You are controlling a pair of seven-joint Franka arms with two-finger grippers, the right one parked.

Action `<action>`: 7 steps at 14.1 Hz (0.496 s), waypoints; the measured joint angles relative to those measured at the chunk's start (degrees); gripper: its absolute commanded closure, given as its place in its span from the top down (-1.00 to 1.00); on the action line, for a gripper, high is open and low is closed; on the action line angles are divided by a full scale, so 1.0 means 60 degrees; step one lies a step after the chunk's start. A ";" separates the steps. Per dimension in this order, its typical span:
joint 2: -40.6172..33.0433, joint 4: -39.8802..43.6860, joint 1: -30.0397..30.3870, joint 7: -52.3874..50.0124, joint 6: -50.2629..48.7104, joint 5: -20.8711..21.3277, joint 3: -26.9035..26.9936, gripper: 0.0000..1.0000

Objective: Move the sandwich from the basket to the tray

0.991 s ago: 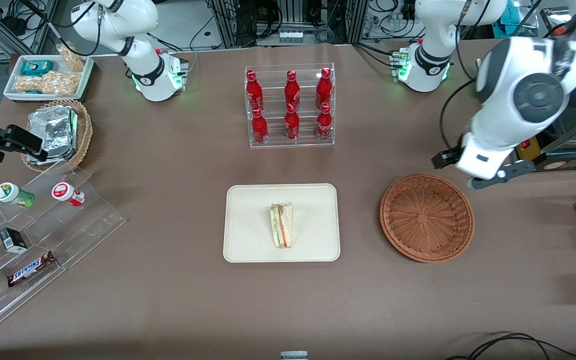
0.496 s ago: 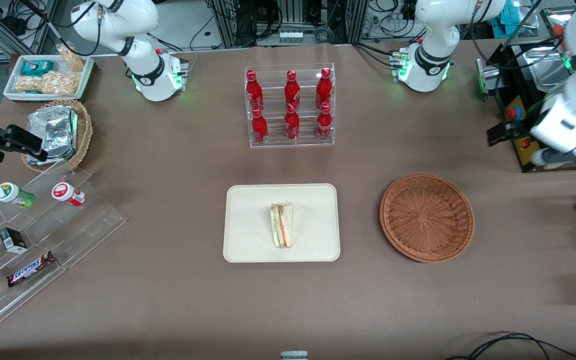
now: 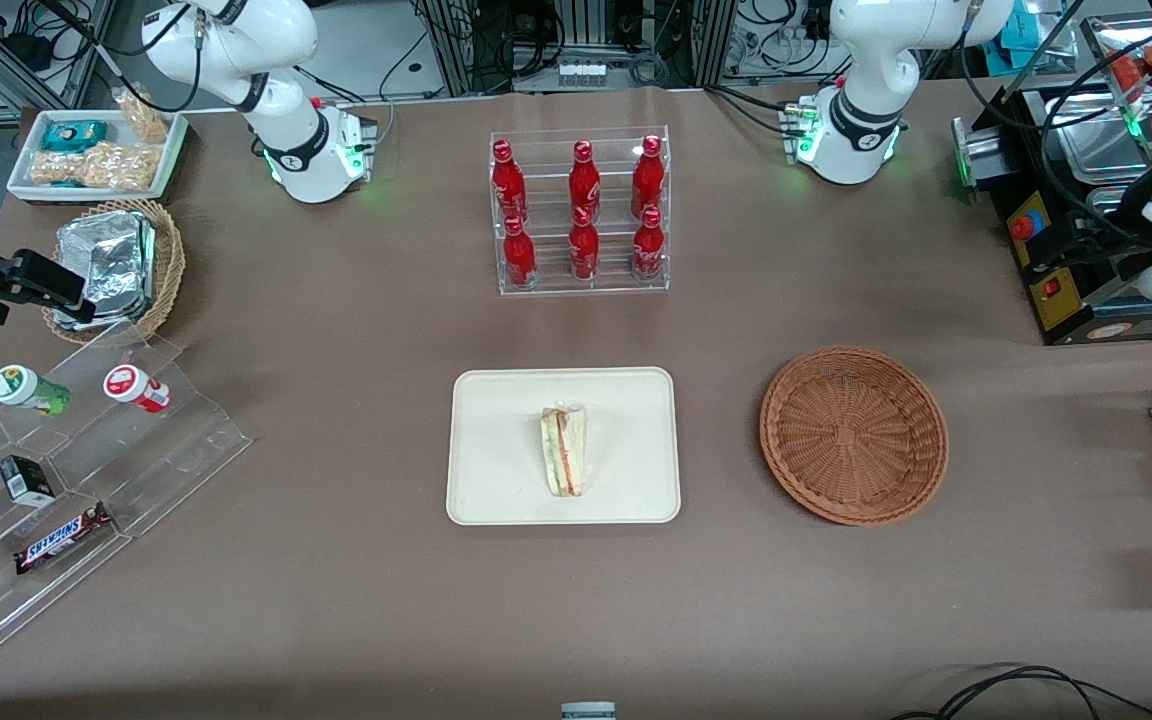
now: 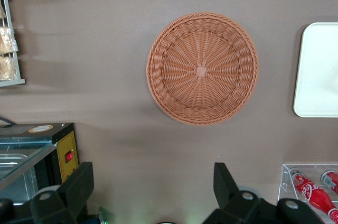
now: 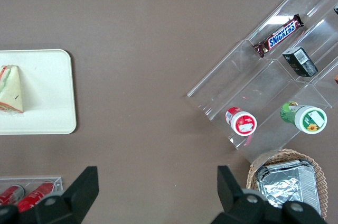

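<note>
Sandwich (image 3: pixel 564 453) wedge on flat tray (image 3: pixel 496 480); end effector (image 4: pixel 153 189) spread wide off to the side of woven basket (image 3: pixel 854 435).

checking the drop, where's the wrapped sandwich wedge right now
In the front view the clear-wrapped triangular sandwich lies on the cream rectangular tray, beside the empty reddish-brown wicker basket. The open gripper is high near the table's working-arm end.

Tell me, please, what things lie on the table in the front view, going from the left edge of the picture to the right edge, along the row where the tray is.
Clear stepped display stand → tray → sandwich on it → basket. The claw hangs open above the table, apart from the basket.
</note>
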 measured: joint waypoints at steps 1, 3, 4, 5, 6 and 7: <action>0.0003 0.0063 -0.0019 -0.0001 0.0000 -0.0018 0.0082 1.00; 0.0002 0.0147 -0.0023 0.0012 -0.0014 -0.0366 0.0467 1.00; 0.0002 0.0160 -0.0021 0.0041 -0.0017 -0.0504 0.0624 1.00; 0.0006 0.0162 -0.0021 0.0061 -0.0017 -0.0558 0.0713 1.00; 0.0036 0.0163 -0.0021 0.0065 -0.0012 -0.0571 0.0744 1.00; 0.0116 0.0166 -0.0027 0.0065 0.0026 -0.0583 0.0743 1.00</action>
